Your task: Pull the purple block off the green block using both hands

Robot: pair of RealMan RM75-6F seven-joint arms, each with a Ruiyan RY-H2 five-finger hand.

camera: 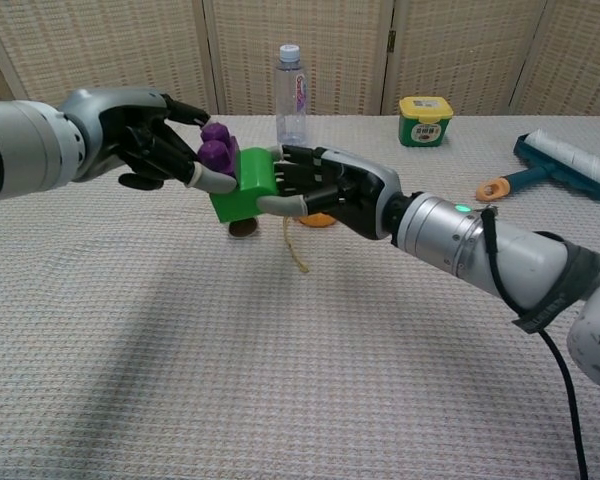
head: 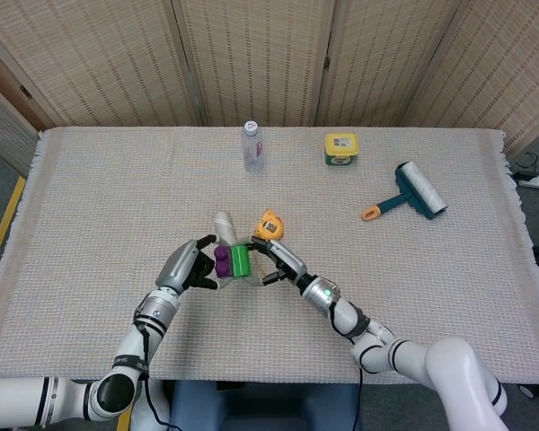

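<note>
Both arms meet over the near middle of the desk [head: 90,180], holding the joined blocks up off its woven cloth. The left robot hand [camera: 150,140] grips the purple block [camera: 216,152], its fingers wrapped round the left end. The right robot hand [camera: 325,190] grips the green block [camera: 245,188] from the other side, fingers [camera: 280,205] pinching its near and far sides. The purple block is still seated on the green one, the pair tilted a little.

Just behind them on the desk lie a pale tube [head: 223,224] and an orange tape measure [head: 269,224]. Farther off, a water bottle [head: 251,145] stands upright near the far edge, with a small yellow tub [head: 340,148] to its right. A teal lint roller [head: 411,192] lies well apart at the far right.
</note>
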